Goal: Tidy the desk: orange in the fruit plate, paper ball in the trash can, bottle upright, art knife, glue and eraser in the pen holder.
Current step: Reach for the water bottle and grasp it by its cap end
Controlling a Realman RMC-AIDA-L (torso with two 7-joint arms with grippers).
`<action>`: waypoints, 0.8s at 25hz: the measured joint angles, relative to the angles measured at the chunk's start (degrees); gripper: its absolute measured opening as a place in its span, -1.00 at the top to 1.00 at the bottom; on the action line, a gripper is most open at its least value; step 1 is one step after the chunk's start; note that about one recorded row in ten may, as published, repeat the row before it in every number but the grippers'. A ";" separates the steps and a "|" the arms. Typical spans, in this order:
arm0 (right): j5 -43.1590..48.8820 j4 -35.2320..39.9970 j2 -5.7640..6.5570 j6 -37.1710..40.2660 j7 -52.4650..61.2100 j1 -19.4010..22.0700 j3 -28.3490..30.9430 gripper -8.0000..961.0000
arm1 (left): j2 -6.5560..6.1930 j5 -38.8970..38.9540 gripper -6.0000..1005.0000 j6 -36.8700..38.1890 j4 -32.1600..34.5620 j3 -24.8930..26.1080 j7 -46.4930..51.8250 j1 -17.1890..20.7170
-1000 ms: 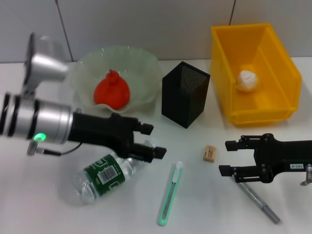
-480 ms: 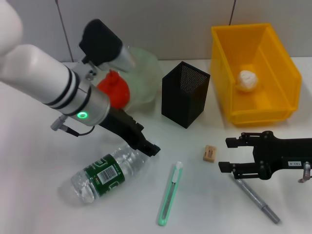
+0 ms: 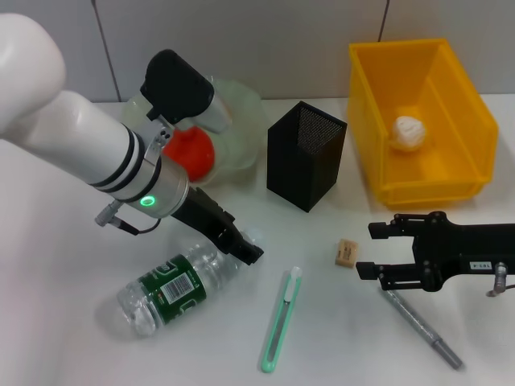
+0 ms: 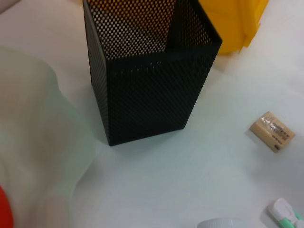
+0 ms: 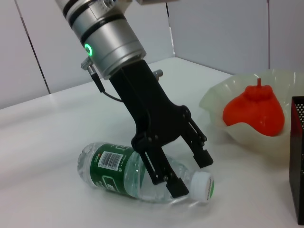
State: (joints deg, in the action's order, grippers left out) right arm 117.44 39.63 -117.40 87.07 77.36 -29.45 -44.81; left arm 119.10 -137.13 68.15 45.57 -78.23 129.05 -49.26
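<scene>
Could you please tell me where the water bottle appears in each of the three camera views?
Head view: water bottle lies on its side, lower left, under the left gripper.
Left wrist view: only its white cap shows.
Right wrist view: lower centre, lying down.
Shared landmark: the pen holder.

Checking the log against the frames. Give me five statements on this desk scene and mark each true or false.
1. The bottle lies on its side. True.
2. The paper ball lies on the desk beside the eraser. False: it sits inside the yellow bin.
3. The left tool is open, its fingers straddling the bottle's neck near the cap. True.
4. The art knife stands in the pen holder. False: it lies flat on the desk.
5. The right tool is shut on the eraser. False: it is open, beside the eraser without touching it.
</scene>
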 joint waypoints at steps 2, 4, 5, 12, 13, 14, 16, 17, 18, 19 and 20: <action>0.00 -0.02 -0.01 0.00 -0.01 0.00 0.00 -0.55 | 0.05 0.21 -0.62 -0.99 -1.34 -0.49 0.00 -0.28; 0.00 -0.09 -0.02 0.00 -0.01 -0.03 0.00 -0.55 | 0.08 0.44 -0.61 -1.70 -2.15 -1.27 0.00 -0.46; 0.01 -0.14 -0.03 0.00 0.00 -0.05 -0.01 -0.55 | 0.08 0.44 -0.60 -1.70 -2.15 -1.27 0.00 -0.46; 0.08 -0.22 -0.03 0.01 0.08 -0.09 -0.01 -0.55 | 0.08 0.74 -0.53 -3.35 -3.01 -2.90 0.18 -0.75; 0.09 -0.25 -0.03 0.01 0.10 -0.09 -0.02 -0.55 | 0.08 0.75 -0.52 -3.36 -3.02 -3.07 0.19 -0.75; 0.09 -0.25 -0.03 0.01 0.10 -0.09 -0.02 -0.55 | 0.08 0.75 -0.50 -3.36 -3.02 -3.07 0.19 -0.75; 0.10 -0.29 -0.01 0.01 0.12 -0.09 -0.01 -0.55 | 0.08 0.76 -0.48 -3.38 -3.03 -4.09 0.20 -0.75; 0.11 -0.30 0.01 0.02 0.13 -0.09 -0.02 -0.55 | 0.08 0.78 -0.47 -3.39 -3.03 -4.37 0.20 -0.75; 0.13 -0.30 0.02 0.02 0.14 -0.09 -0.02 -0.55 | 0.08 0.87 -0.46 -3.39 -3.03 -4.65 0.21 -0.75; 0.13 -0.30 0.02 0.02 0.14 -0.09 -0.02 -0.55 | 0.08 1.02 -0.45 -3.39 -3.03 -4.95 0.22 -0.75; 0.14 -0.29 0.03 0.02 0.15 -0.09 -0.02 -0.55 | 0.08 1.14 -0.36 -3.39 -3.03 -5.07 0.21 -0.75</action>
State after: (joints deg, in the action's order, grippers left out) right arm 117.57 39.35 -117.37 87.10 77.51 -29.54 -44.83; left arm 119.18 -135.99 64.76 42.54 -83.31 129.26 -50.01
